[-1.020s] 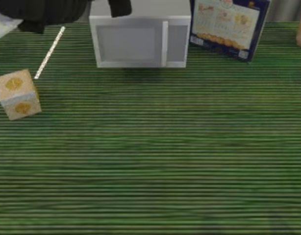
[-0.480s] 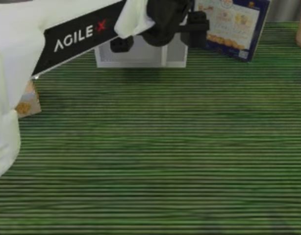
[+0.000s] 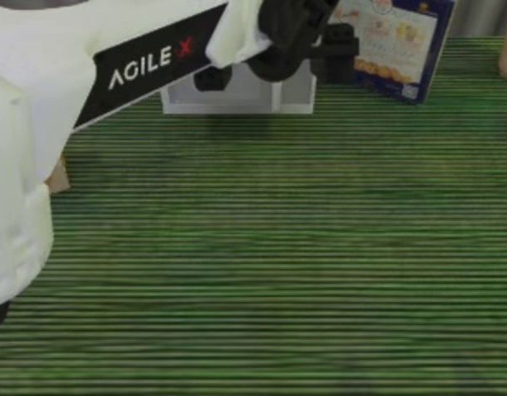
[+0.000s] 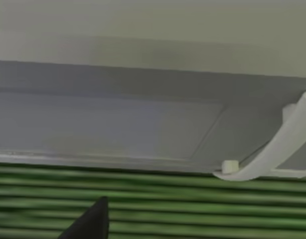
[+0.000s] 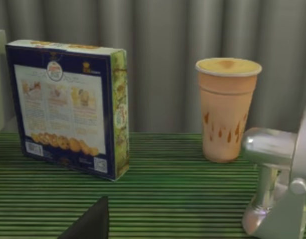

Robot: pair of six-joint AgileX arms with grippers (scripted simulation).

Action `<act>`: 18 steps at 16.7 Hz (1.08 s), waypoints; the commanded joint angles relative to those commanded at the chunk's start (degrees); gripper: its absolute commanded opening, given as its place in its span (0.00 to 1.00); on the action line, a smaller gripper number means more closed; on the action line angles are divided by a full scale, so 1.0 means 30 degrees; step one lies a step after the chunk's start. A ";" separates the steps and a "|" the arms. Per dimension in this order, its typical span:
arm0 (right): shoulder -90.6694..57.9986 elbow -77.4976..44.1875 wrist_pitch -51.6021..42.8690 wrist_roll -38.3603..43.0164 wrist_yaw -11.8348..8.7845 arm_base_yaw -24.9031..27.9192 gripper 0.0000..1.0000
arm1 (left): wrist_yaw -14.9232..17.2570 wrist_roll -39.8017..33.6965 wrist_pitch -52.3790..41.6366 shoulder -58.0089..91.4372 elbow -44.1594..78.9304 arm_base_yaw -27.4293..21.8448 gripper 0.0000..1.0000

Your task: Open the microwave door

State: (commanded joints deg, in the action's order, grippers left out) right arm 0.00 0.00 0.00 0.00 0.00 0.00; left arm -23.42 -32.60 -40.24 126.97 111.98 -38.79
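The microwave (image 3: 237,95) stood at the far edge of the green striped tabletop (image 3: 278,247), a little left of centre in the top view. It was a boxy silver-grey oven, and the left arm (image 3: 113,74), white with a black AgileX band, reached across and hid most of it. Only the lower strip of its front showed beneath the arm.

The microwave door (image 4: 118,124) appeared up close in the left wrist view as a flat grey panel with a slightly darker window set into it. Its lower edge lay just above the tabletop. The pale bar handle (image 4: 277,149) curved away from the door on a small stub mount, at the edge next to the narrow control panel (image 3: 297,91). The door lay flush with the oven front.

The left end effector (image 3: 319,41) hung over the microwave's right end, near the handle. Whether its fingers were apart or together could not be told, since only one dark tip (image 4: 90,221) showed in the wrist view.

A blue printed biscuit carton (image 5: 71,107) stood upright just right of the microwave. An orange paper cup (image 5: 227,109) stood farther right. A silver metal object (image 5: 275,189) was near the cup. A pale printed cube (image 3: 55,175) peeked out behind the left arm. The right arm itself was out of the top view.
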 joint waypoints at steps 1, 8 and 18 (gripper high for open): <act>0.0000 0.0000 0.0000 0.0000 0.0000 0.0000 1.00 | 0.0076 0.0116 0.0240 0.0470 0.0326 0.0121 1.00; 0.0000 0.0000 0.0000 0.0000 0.0000 0.0000 1.00 | 0.0655 0.0941 0.1902 0.3833 0.2215 0.1041 1.00; 0.0000 0.0000 0.0000 0.0000 0.0000 0.0000 1.00 | 0.0655 0.0941 0.1902 0.3833 0.2215 0.1041 0.40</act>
State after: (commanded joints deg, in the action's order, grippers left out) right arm 0.00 0.00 0.00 0.00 0.00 0.00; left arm -21.45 -29.78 -34.53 138.47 118.62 -35.66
